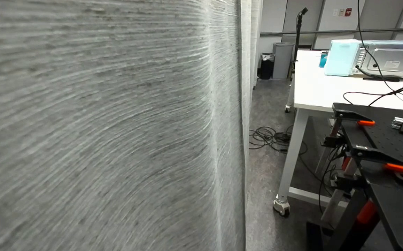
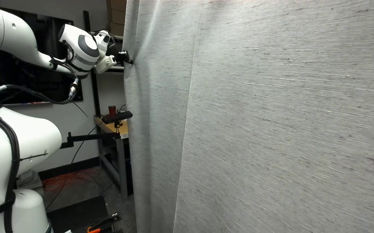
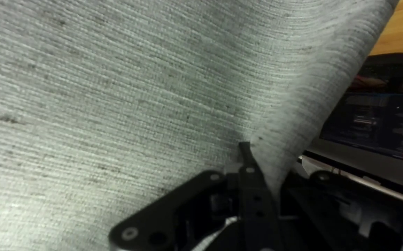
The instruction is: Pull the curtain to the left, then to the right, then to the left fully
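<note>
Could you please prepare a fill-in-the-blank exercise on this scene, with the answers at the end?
The end effector grips the hanging ____.
In the wrist view, the screen shows at the ____ edge.
In an exterior view, the clamps are black and bright ____.
There, a tangle of cables lies on the ____.
Missing words: curtain; right; orange; floor.

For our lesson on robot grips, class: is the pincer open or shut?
Shut: in the wrist view the pincer pinches the curtain, whose cloth narrows to a strip between the black fingers.
</note>
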Action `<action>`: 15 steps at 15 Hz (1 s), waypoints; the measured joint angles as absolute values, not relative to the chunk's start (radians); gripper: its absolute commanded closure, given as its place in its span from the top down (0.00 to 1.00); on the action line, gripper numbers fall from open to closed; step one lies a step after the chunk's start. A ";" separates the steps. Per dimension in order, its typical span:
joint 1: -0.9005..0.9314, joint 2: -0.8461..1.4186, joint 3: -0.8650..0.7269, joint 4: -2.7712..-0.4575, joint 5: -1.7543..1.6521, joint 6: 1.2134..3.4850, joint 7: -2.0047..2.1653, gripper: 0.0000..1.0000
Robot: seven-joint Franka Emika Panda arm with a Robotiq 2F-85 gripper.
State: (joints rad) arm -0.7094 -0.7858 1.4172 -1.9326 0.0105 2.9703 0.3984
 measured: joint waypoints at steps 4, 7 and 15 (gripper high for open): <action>-0.726 -0.784 1.462 -1.888 -0.005 2.950 0.369 0.00; -0.737 -0.784 1.479 -1.855 -0.011 2.936 0.350 0.00; -0.756 -0.788 1.504 -1.795 -0.016 2.891 0.333 0.00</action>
State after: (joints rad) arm -0.7556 -0.7876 1.5037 -1.7951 -0.0157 2.8906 0.3326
